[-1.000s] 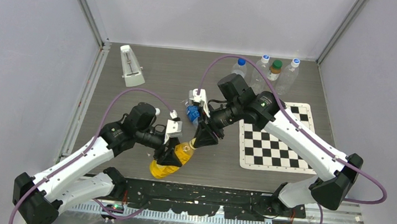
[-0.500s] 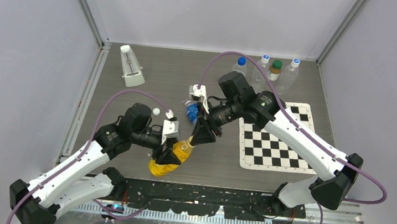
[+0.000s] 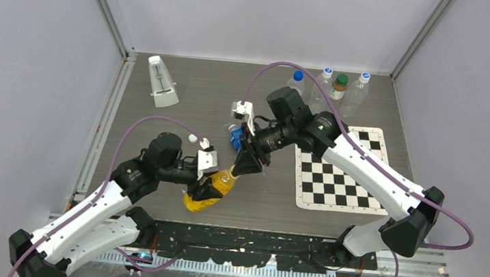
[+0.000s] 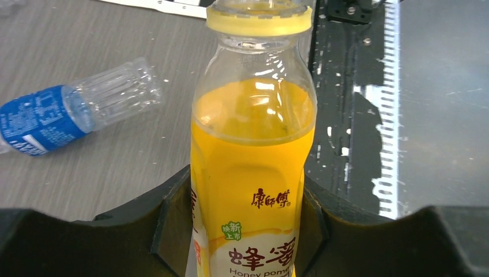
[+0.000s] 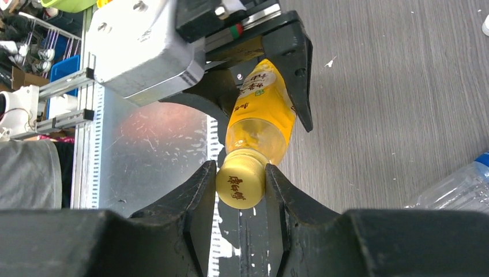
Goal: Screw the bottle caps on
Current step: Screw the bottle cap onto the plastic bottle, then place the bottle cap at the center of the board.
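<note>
A yellow juice bottle (image 3: 203,199) (image 4: 254,150) is tilted above the table's near edge, its neck pointing up and to the right. My left gripper (image 3: 206,189) (image 4: 245,199) is shut on its labelled body, a finger on each side. A yellow cap (image 5: 239,187) sits on the bottle's neck, and my right gripper (image 3: 243,167) (image 5: 241,173) is shut on it, both fingers pressed against its sides. A small white cap (image 3: 193,138) lies loose on the table behind my left wrist.
A clear bottle with a blue label (image 3: 235,137) (image 4: 57,118) lies on its side just behind the grippers. Capped bottles (image 3: 326,85) stand at the back right, one with a dark green cap (image 3: 342,79). A checkered mat (image 3: 342,173) lies right, a white metronome-like object (image 3: 162,82) back left.
Both grippers and the yellow bottle have shifted slightly away from the near edge, and the right wrist has turned. Both grips are unchanged.
</note>
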Tool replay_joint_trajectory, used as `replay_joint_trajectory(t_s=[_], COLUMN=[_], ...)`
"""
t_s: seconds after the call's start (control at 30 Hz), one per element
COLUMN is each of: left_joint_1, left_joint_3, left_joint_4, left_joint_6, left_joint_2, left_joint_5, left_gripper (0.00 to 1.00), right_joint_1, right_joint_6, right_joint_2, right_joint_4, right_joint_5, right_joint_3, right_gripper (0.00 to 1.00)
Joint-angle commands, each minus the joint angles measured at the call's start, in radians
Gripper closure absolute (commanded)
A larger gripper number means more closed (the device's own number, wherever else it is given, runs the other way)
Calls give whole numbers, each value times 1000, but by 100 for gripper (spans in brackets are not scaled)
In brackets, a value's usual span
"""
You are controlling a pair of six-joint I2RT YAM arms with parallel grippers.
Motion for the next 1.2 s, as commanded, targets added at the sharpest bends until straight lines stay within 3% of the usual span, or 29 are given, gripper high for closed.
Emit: replay_joint_trajectory(t_s=[0.0,0.3,0.43,0.7,0.93,1.17], left_joint_1=[-5,-6,-5,-6,-5,-5], left_joint_3=[36,-10,-11,28,45,42], left_joint_4=[390,534,460,211,161,145], left_joint_6=[68,80,97,111,119,128], left_joint_2=[-66,-78,-59,17,58,55], left_joint_5=[-16,-151,-239,-471,-604,-648], left_gripper=[100,100,100,100,100,100], right_joint_1=[10,-20,-39,-128,-150,-123], right_joint_6=[87,257,296,383,435,428], right_joint_2=[46,-2,-47,-212,-328,-275], right_joint_4=[-5,94,114,117,116,147], right_joint_5=[89,156,186,395,545,606], right_joint_3=[-45,-78,-92,-208,-330,-491], right_gripper=[100,99,100,100,100,100])
